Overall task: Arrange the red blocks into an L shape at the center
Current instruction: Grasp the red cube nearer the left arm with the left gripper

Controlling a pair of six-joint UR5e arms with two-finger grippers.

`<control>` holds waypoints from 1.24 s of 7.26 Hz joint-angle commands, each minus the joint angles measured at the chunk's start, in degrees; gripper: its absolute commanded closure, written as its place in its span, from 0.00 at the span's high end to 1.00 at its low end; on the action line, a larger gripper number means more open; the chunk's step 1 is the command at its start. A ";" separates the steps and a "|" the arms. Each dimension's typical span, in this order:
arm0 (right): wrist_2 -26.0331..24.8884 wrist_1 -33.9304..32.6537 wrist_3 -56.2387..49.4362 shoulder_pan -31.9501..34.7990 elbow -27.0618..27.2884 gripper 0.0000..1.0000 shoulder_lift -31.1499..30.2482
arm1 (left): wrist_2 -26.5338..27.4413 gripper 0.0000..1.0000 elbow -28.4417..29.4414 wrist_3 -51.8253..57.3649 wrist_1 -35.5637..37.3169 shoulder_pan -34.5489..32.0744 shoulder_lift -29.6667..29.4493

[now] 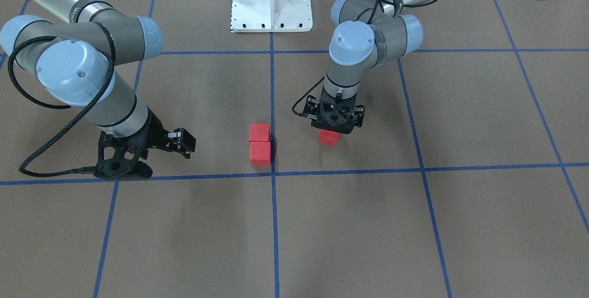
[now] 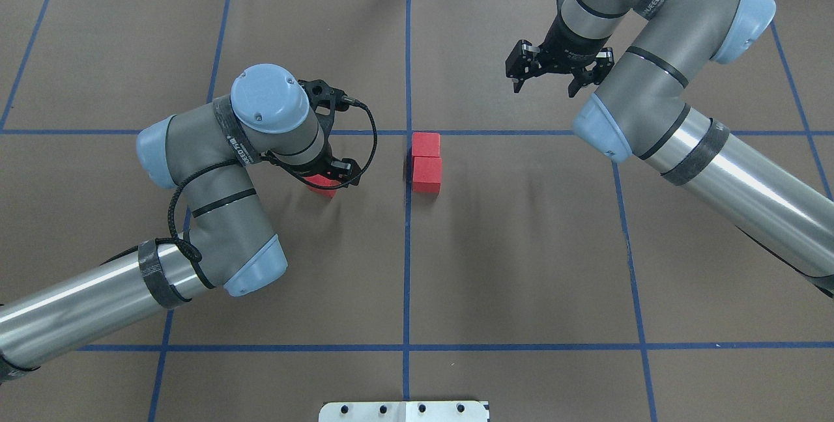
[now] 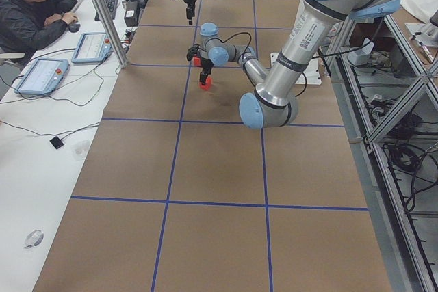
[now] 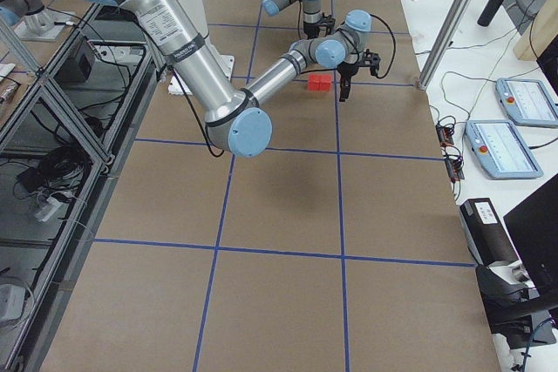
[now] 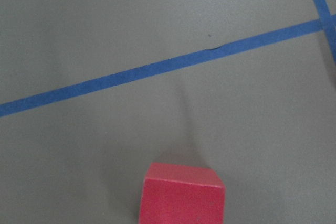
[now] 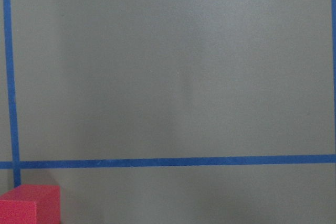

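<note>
Two red blocks [image 1: 260, 132] [image 1: 261, 153] lie touching in a short row just beside the center crossing [image 1: 273, 174] of blue tape. They also show in the overhead view [image 2: 425, 144] [image 2: 427, 173], near the crossing [image 2: 408, 132]. My left gripper [image 1: 332, 133] points straight down and is open above the third red block [image 1: 328, 138] [image 2: 322, 185], low over the paper, about one block-row's length from the pair. That block fills the bottom of the left wrist view [image 5: 181, 195]. My right gripper [image 2: 546, 86] [image 1: 168, 160] is open and empty, well off to the side.
The white robot base plate [image 1: 271, 8] [image 2: 404, 411] stands at the robot's edge of the brown gridded paper. An operator [image 3: 34, 11] sits at a side bench with tablets beyond the far table edge. The right wrist view shows a block's corner [image 6: 29, 203].
</note>
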 commanded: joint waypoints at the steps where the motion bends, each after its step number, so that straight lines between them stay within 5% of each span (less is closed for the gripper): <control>1: 0.00 0.01 -0.04 0.17 0.01 0.99 -0.02 | -0.03 0.94 1.86 -0.33 -1.59 0.17 -0.01; 3: 0.00 -0.16 0.05 0.26 0.28 0.99 -0.11 | -0.12 0.00 1.25 -0.77 -1.33 0.08 -0.09; 9: -0.17 0.63 -0.04 0.35 0.36 0.99 -2.21 | -3.28 0.00 -5.52 -32.85 6.23 -5.28 -0.53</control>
